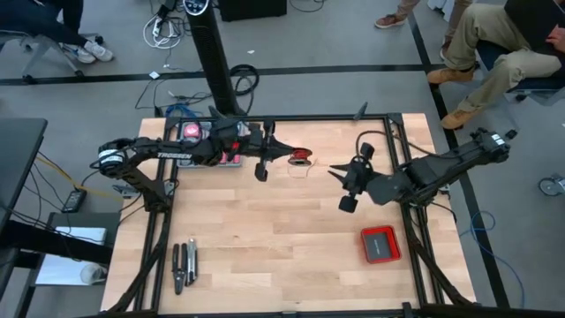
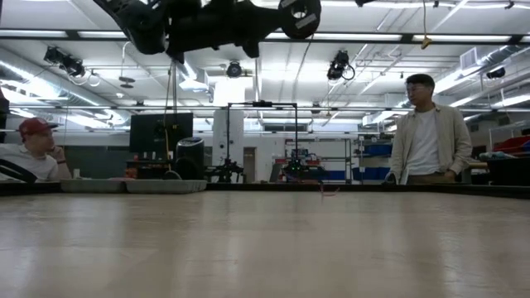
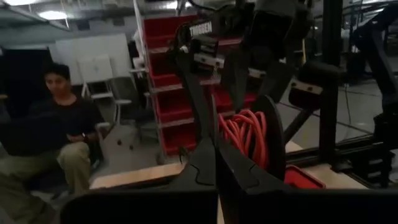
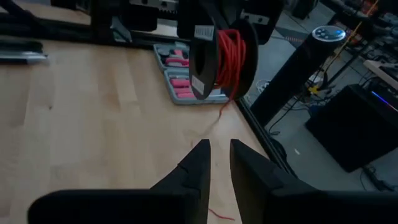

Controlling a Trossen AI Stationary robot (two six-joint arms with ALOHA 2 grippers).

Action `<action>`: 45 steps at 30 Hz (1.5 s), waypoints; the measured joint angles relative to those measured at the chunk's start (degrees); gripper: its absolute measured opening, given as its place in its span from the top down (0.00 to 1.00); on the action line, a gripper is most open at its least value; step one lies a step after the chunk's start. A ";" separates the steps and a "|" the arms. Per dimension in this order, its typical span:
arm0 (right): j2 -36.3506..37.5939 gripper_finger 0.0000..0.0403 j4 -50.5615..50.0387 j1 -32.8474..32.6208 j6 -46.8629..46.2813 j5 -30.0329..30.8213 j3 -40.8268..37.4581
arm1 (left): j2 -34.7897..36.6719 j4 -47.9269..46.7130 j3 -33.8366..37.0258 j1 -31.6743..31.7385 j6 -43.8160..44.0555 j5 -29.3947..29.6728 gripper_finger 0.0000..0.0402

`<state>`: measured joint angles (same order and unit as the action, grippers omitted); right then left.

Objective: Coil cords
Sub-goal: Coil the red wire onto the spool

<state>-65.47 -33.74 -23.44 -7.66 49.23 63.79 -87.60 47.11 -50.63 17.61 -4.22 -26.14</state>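
The cords are one thin red wire wound on a small black spool [image 1: 302,157] [image 4: 222,56], which hangs above the table's far middle. My left gripper [image 1: 288,157] [image 3: 216,146] reaches in from the left and is shut on the spool. A loose wire end [image 4: 216,119] drops from the coil to the wood, and a small loop [image 1: 300,170] lies under it. To the right of the spool, my right gripper [image 1: 337,168] [image 4: 219,149] hovers above the table. Its fingers are a little apart, with nothing between them. My left gripper pinches the spool at one black flange [image 3: 214,118], which shows edge-on between its two shut fingers, with the red coil [image 3: 245,134] right beside them. It comes roughly level from the table's left. The spool hangs clear of the table, flanges upright, its loose end slack.
A flat red box [image 1: 380,244] lies near right. Hand tools [image 1: 184,265] lie near left. A grey case with pink parts [image 4: 180,84] sits at the far edge left of the spool. Black frame rails [image 1: 399,150] border the table, and people sit and stand beyond it.
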 joint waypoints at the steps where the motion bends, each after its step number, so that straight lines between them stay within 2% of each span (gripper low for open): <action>1: 0.61 0.86 -0.25 0.11 0.00 0.00 0.00 | 0.01 -1.93 -1.05 0.26 0.19 -0.61 1.00; 6: 3.28 0.86 -0.05 1.75 0.60 -1.91 -2.42 | 0.01 -10.78 -5.38 0.35 0.79 -3.46 1.00; 14: 10.36 0.86 13.88 8.92 4.85 -10.17 -15.55 | 0.03 -26.31 -12.94 -0.75 -1.86 -3.32 1.00; 18: 13.19 0.86 24.10 14.99 8.84 -19.96 -21.31 | 0.03 -27.58 -14.24 -1.95 -4.28 -3.22 1.00; 22: 14.59 0.86 30.23 21.46 10.70 -29.77 -24.95 | 0.06 -27.93 -15.33 -2.32 -4.56 -3.05 1.00; 27: 14.69 0.86 36.60 26.62 13.68 -40.80 -25.64 | 0.08 -32.40 -15.65 -2.30 -5.98 -2.60 1.00; 33: 14.68 0.86 37.70 27.40 15.22 -42.36 -25.64 | 0.08 -36.63 -15.65 -2.43 -10.31 6.17 1.00; 45: 13.29 0.86 43.93 27.38 18.49 -43.51 -25.64 | 0.08 -36.24 -15.65 -2.98 -12.36 6.79 1.00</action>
<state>-52.18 10.20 3.95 10.83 5.72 38.15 -87.53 10.87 -66.28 14.63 -16.58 -19.35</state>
